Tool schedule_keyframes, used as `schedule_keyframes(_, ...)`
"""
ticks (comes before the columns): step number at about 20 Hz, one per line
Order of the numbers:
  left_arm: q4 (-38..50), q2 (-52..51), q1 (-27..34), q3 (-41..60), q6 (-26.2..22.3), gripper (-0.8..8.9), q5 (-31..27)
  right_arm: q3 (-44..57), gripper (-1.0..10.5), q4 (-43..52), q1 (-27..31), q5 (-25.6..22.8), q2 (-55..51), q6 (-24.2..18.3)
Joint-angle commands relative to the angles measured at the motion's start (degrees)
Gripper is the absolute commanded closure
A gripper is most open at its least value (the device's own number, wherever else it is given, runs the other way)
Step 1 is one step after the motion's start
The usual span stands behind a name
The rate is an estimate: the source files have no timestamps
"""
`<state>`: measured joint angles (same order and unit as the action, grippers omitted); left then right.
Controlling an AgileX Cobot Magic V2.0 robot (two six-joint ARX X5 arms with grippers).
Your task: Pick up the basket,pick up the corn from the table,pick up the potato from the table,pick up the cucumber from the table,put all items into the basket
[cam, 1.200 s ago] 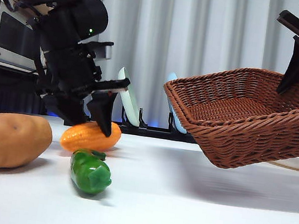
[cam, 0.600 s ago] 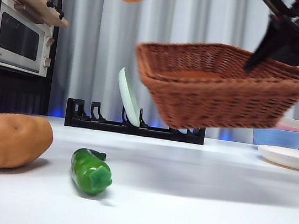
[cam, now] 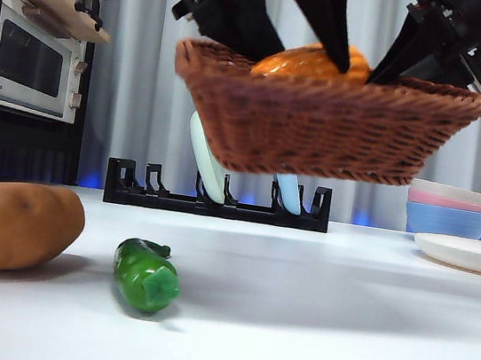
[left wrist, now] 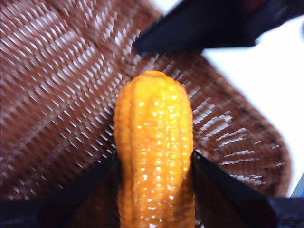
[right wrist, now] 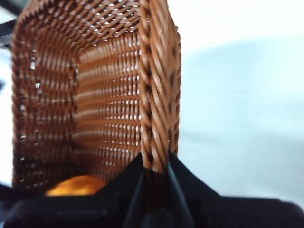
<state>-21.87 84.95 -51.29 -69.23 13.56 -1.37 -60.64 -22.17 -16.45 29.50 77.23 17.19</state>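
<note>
The brown wicker basket (cam: pixel 329 121) hangs in the air above the table, and my right gripper (cam: pixel 438 51) is shut on its rim (right wrist: pixel 159 95) at the right side. My left gripper (cam: pixel 286 16) reaches down into the basket and is shut on the orange corn (cam: pixel 312 63), which shows just above the rim. In the left wrist view the corn (left wrist: pixel 154 142) sits between the two jaws over the basket's woven floor (left wrist: pixel 57 95). The potato (cam: pixel 15 224) lies at the table's left. Right of it lies the green cucumber (cam: pixel 145 274).
A black dish rack (cam: pixel 215 203) with upright plates stands behind the basket. A microwave (cam: pixel 28 65) on a dark shelf is at the far left. Stacked bowls (cam: pixel 449 209) and a white plate (cam: pixel 467 254) sit at the right.
The corn came down from above the basket into it, held by the left gripper. The basket shifted left and levelled out.
</note>
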Motion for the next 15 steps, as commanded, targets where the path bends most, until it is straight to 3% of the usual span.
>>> schedule_keyframes(1,-0.9,0.2,-0.1,0.5,-0.1,3.21,-0.3,0.1,9.6,1.1,-0.1,0.8,-0.1,1.3)
schedule_keyframes(8,-1.2,-2.4,-0.1,0.0,-0.3,3.14,-0.1,0.1,9.6,1.1,-0.1,0.6,-0.1,1.4)
schedule_keyframes(11,-9.3,-8.3,-0.1,-4.6,-2.3,3.14,-0.5,0.1,9.6,1.1,-0.1,0.2,-0.1,1.3)
schedule_keyframes(15,-25.1,-15.9,-0.1,-10.6,-4.7,3.14,-6.7,0.1,9.6,1.2,0.2,0.2,-0.1,1.0)
